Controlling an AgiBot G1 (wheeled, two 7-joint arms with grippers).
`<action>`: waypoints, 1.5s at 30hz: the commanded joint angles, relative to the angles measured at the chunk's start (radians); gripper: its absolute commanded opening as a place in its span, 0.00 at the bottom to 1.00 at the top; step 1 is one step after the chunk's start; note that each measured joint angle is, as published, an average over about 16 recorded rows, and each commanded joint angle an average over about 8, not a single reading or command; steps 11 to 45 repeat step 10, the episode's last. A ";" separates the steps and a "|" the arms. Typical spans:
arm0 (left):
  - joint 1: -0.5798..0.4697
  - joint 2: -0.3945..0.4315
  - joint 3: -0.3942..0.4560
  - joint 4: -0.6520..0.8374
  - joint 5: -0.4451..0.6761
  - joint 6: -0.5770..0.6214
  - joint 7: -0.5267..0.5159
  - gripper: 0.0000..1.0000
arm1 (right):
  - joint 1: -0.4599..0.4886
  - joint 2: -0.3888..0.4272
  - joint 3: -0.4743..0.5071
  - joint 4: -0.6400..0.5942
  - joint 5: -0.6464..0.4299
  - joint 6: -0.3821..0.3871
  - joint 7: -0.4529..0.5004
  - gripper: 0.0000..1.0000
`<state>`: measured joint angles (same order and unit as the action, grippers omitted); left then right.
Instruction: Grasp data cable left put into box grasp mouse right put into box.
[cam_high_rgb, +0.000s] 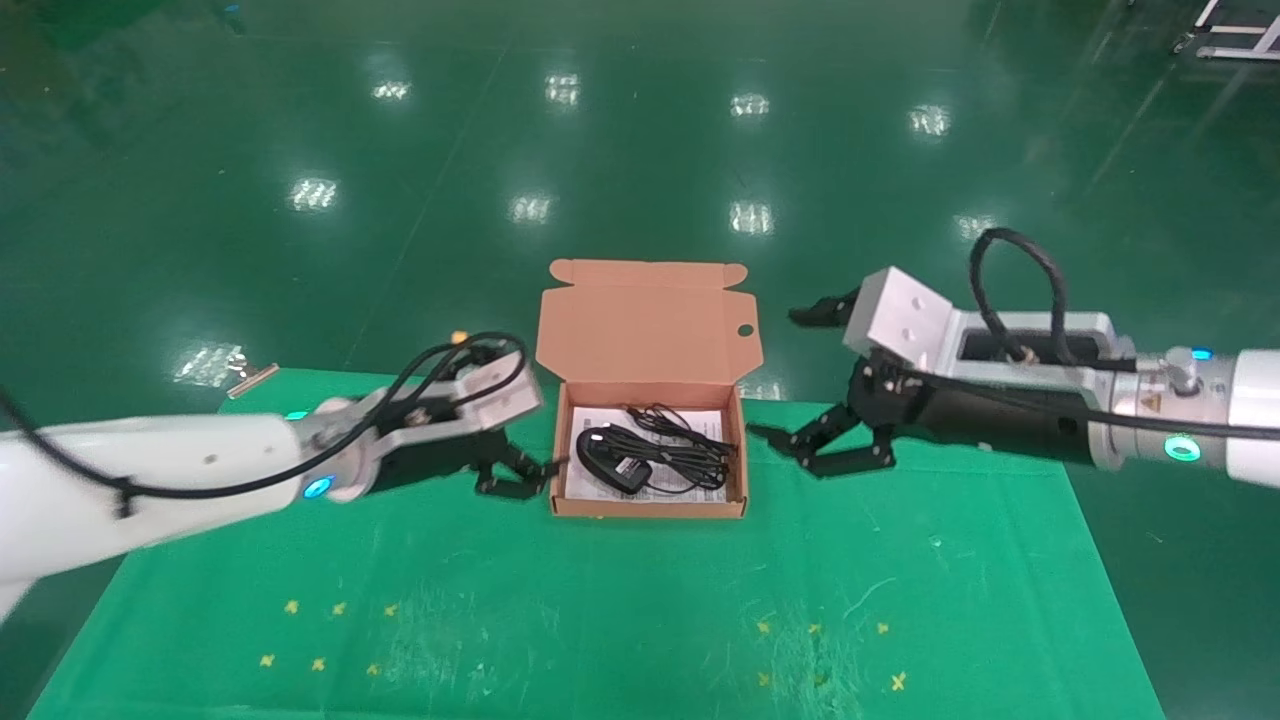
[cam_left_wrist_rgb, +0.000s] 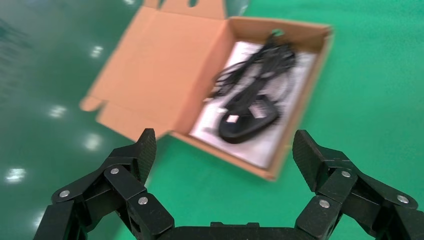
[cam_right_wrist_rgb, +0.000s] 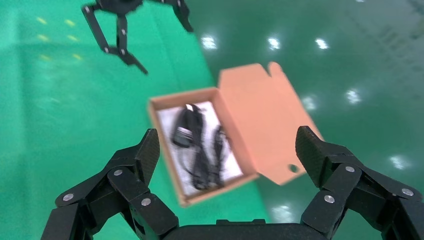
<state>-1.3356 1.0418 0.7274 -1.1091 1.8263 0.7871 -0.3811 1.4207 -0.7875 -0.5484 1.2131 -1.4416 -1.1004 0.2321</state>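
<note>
The orange box lies open at the back middle of the green mat, its lid standing up behind. Inside, on the white sheet, the black mouse lies label up at the left and the coiled data cable lies at the right. My left gripper is open and empty just left of the box. My right gripper is open and empty just right of it. The left wrist view shows the box, mouse and cable. The right wrist view shows the box, mouse and cable.
The green mat carries small yellow cross marks near its front on both sides. A small metal clip sits at its back left corner. Shiny green floor lies beyond the table. The left gripper shows far off in the right wrist view.
</note>
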 joint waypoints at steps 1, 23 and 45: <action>0.014 -0.022 -0.023 -0.009 -0.057 0.037 0.010 1.00 | -0.018 0.009 0.014 0.004 0.037 -0.021 -0.002 1.00; 0.065 -0.107 -0.111 -0.043 -0.271 0.175 0.048 1.00 | -0.086 0.044 0.067 0.018 0.177 -0.098 -0.011 1.00; 0.065 -0.107 -0.111 -0.043 -0.271 0.175 0.048 1.00 | -0.086 0.044 0.067 0.018 0.177 -0.098 -0.011 1.00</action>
